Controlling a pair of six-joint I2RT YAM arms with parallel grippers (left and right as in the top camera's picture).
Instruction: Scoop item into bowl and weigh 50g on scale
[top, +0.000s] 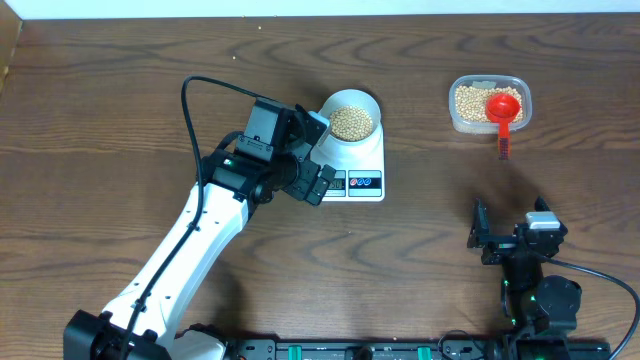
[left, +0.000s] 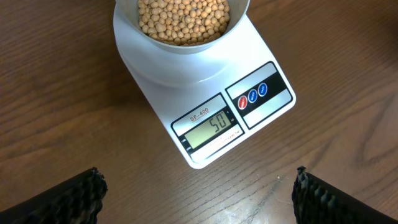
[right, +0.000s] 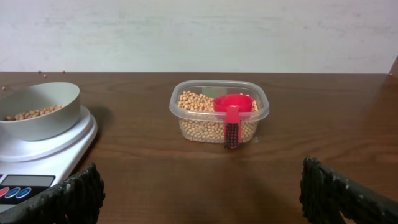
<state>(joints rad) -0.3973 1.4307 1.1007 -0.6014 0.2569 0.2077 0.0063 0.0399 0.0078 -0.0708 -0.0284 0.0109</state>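
Lying loose in the small pale blue-white bowl on the flat white scale at upper centre, the light, rolling tan beans seem to need scooping, not pinching; the left claw and the right claw stand spread, empty.

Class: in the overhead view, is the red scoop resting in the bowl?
No, the red scoop sits in the clear tub, handle over its rim.

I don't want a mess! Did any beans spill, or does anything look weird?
A few beans lie loose on the table behind the bowl. The other beans sit inside the bowl on the scale; the red scoop rests in the tub.
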